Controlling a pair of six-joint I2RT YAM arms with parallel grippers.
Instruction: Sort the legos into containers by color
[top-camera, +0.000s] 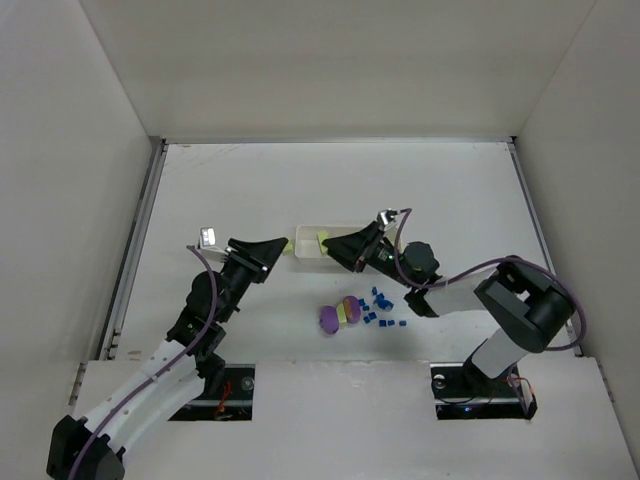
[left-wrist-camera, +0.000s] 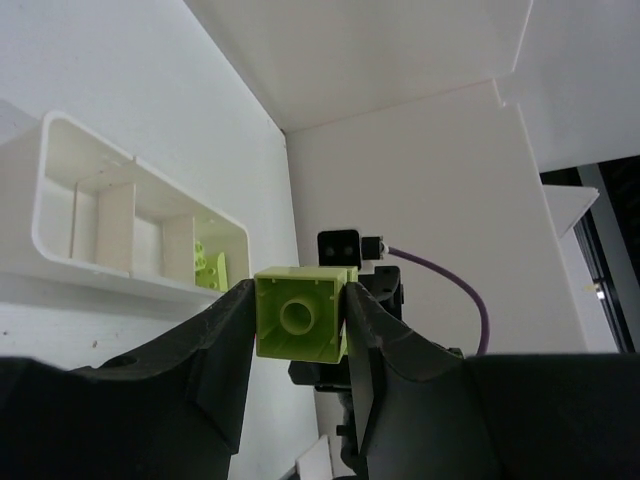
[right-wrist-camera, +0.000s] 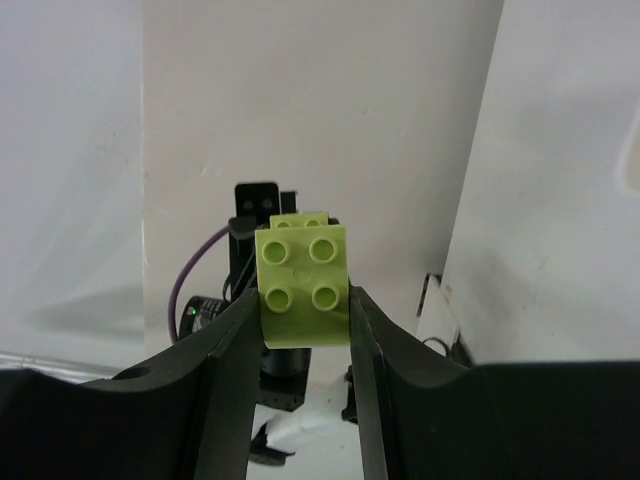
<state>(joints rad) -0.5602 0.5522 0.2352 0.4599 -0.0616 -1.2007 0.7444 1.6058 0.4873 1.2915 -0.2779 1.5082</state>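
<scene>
White tabletop (top-camera: 250, 190), white walls (top-camera: 330, 60); left fingers (left-wrist-camera: 225, 345) hold yellow-green block (left-wrist-camera: 298, 315), right fingers (right-wrist-camera: 232, 350) second yellow-green block (right-wrist-camera: 303, 285).

I can read no lettering, label, brand or number anywhere, neither on the white tray (left-wrist-camera: 120, 278) nor on either yellow-green block (left-wrist-camera: 300, 318) I hold.

Top ext. cam: fixed high, behind both arm bases, looks down and fwd. Wide, distant, covers whole table (top-camera: 250, 190).
L wrist cam: mounted just behind left gripper (left-wrist-camera: 298, 305), close-up, looks out along the fingers toward tray (left-wrist-camera: 60, 160) and right arm (left-wrist-camera: 345, 250).
R wrist cam: same mount on right gripper (right-wrist-camera: 305, 305), close-up, faces left arm (right-wrist-camera: 262, 215).
Shared: top and L wrist views both show tray. Wrist views face each other. Top view takes in both.
</scene>
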